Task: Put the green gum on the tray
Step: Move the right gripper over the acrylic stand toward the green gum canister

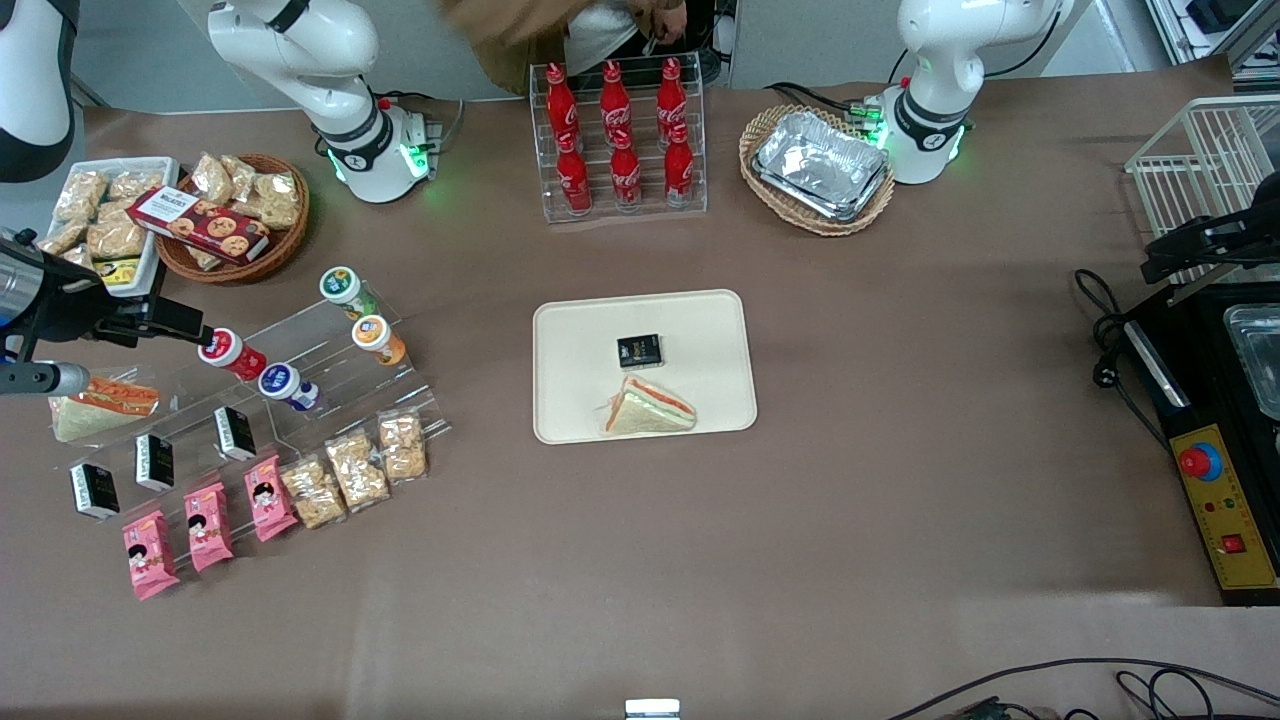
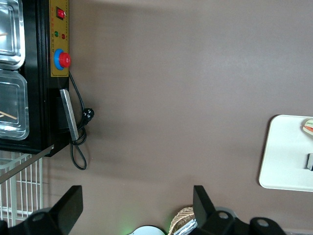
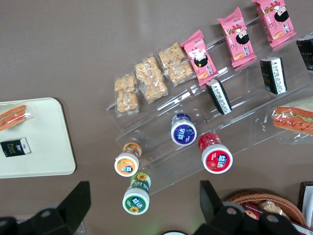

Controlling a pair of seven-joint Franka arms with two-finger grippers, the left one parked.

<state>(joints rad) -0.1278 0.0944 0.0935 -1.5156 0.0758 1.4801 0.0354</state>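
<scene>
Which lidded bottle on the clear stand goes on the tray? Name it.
The green-and-white-lidded gum bottle, beside the orange-lidded one; the open gripper hovers above it.

Sandwich (image 1: 650, 409) on tray (image 1: 570, 330) (hand (image 3: 142, 215) above gum (image 3: 136, 198)).

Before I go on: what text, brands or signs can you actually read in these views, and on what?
"Coca-Cola" script, only partly legible: red bottles in the clear rack.
Box in the basket: white lettering, unreadable.
Green gum: sunflower picture on lid, wording unreadable.
Blue lid, red lid, orange lid: characters "益达".
Black packet on tray: print too small.
Gripper hovers above the green gum, jaws open.
</scene>
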